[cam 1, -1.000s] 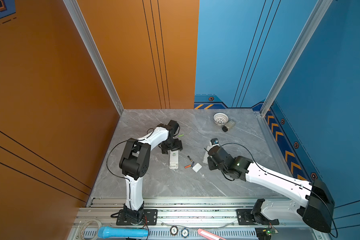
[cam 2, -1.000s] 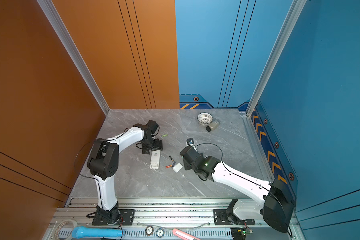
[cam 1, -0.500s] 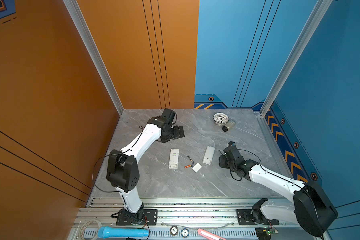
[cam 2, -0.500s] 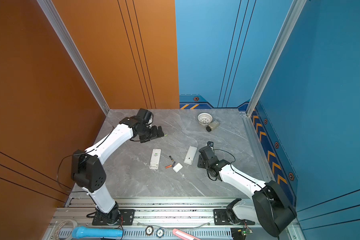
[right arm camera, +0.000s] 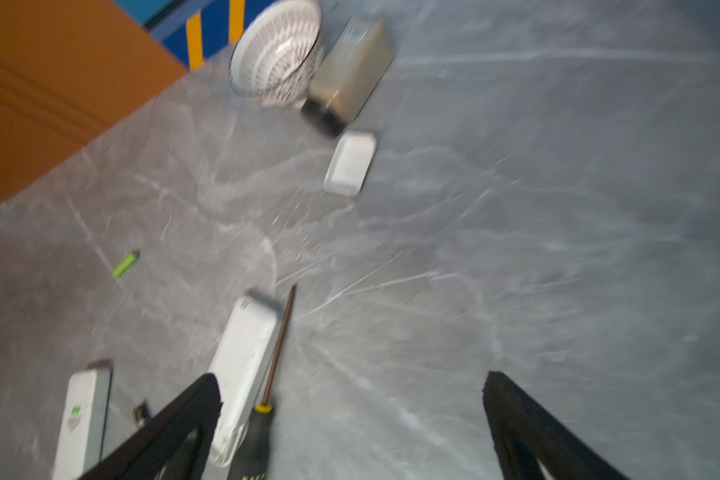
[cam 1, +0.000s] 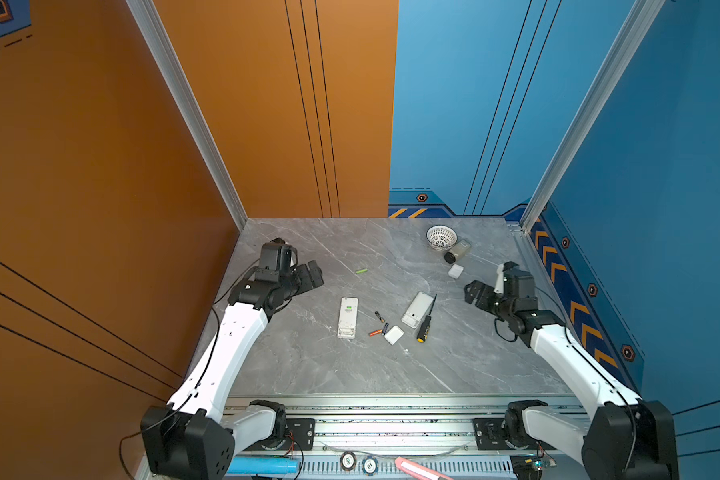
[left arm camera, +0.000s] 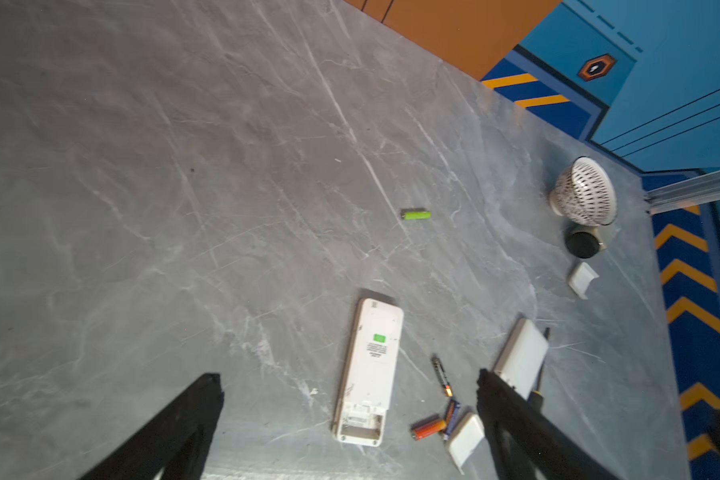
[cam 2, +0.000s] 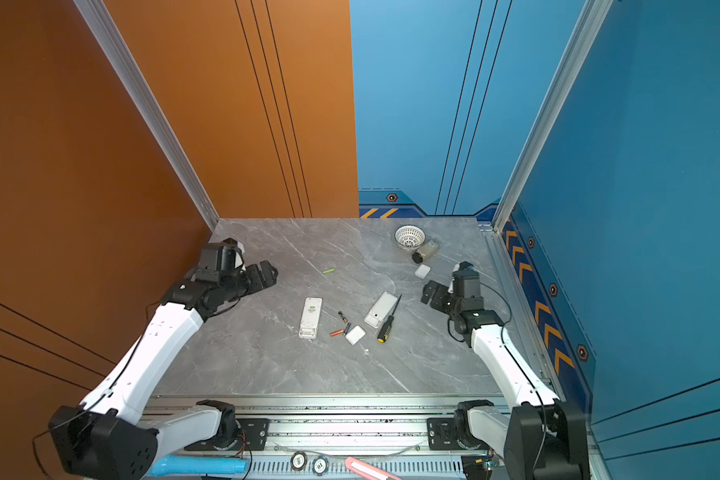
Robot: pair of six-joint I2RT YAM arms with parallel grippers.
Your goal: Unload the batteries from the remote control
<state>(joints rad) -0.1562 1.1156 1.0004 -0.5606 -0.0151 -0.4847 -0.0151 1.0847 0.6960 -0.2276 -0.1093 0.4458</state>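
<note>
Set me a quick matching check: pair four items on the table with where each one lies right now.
Items:
1. green battery
2. orange battery
3. screwdriver
4. jar

Places:
A. lying beside the white mesh bowl
B. alongside the remote nearer the right arm
C. lying alone, apart from everything else
D. near a white cover, by the bluish battery

Pairs: 1-C, 2-D, 3-B, 4-A.
</note>
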